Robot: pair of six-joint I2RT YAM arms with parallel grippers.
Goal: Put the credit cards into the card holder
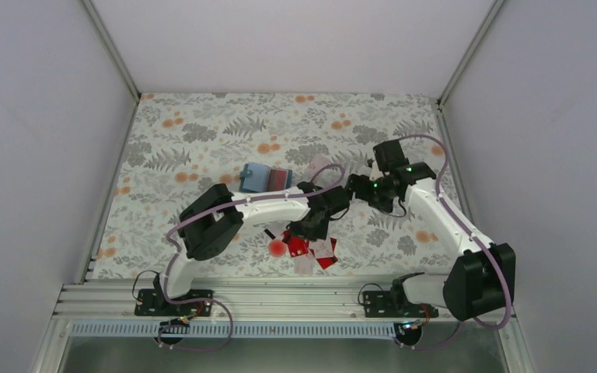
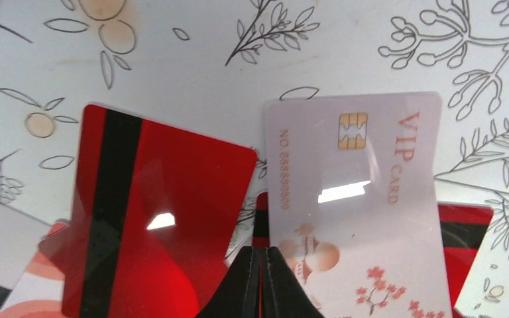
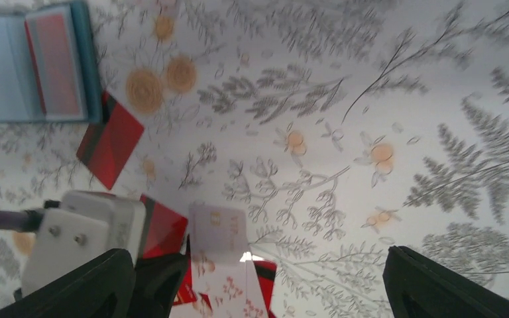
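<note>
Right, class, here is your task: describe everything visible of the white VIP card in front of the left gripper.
The white VIP card is glossy plastic with rounded corners, lying flat and face up on the floral cloth. It bears a gold chip, red "VIP CARD" lettering, a number line and pink blossoms. Its lower part overlaps a red striped card. The left gripper, shut, covers its lower left corner; contact cannot be confirmed.

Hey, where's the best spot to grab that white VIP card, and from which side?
Probably its near short end, the flower-printed one, coming in low from the side of the left gripper. The VIP card lies flat, but that end rests across a red card, so it likely sits slightly proud of the cloth, giving a finger an edge to slip under.
</note>
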